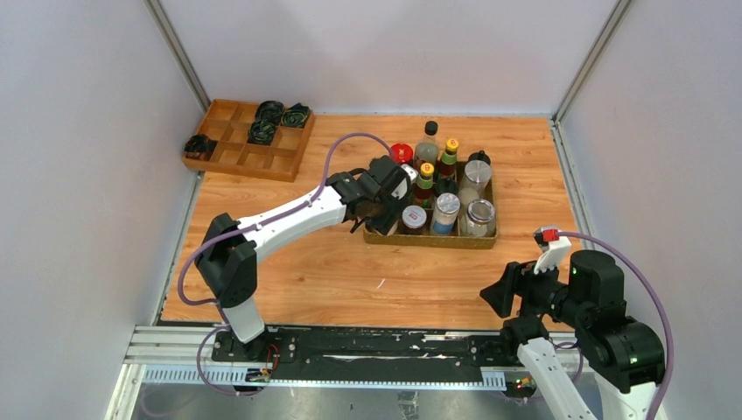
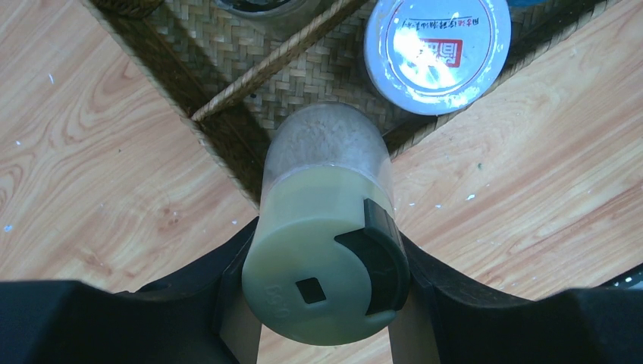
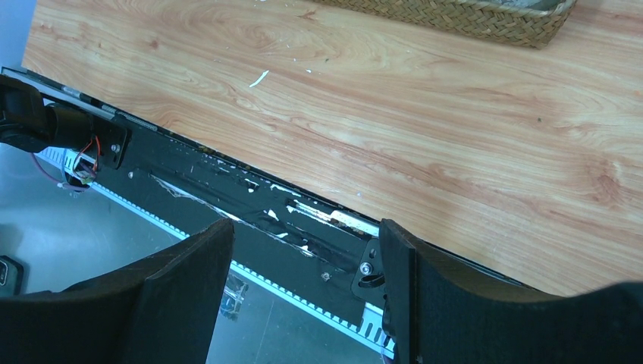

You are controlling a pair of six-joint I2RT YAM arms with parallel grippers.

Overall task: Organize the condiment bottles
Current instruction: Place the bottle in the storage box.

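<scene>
My left gripper (image 1: 383, 199) (image 2: 324, 303) is shut on a clear shaker (image 2: 326, 227) of brownish powder with a pale green cap and a black flip tab. It holds the shaker over the front left corner of the woven divided tray (image 1: 429, 239) (image 2: 227, 102). Several condiment bottles and jars stand in the tray, among them a jar with a white and red printed lid (image 2: 436, 49) (image 1: 414, 216), two yellow-capped dark bottles (image 1: 425, 182) and a silver-lidded jar (image 1: 479, 214). A red-capped jar (image 1: 402, 152) and a black-capped clear bottle (image 1: 427, 136) stand at the tray's back. My right gripper (image 1: 502, 292) (image 3: 303, 243) is open and empty.
A wooden compartment box (image 1: 229, 153) holding dark coils sits at the back left of the table. The right gripper hangs over the black rail (image 3: 250, 205) at the table's near edge. Grey walls close in both sides and the back.
</scene>
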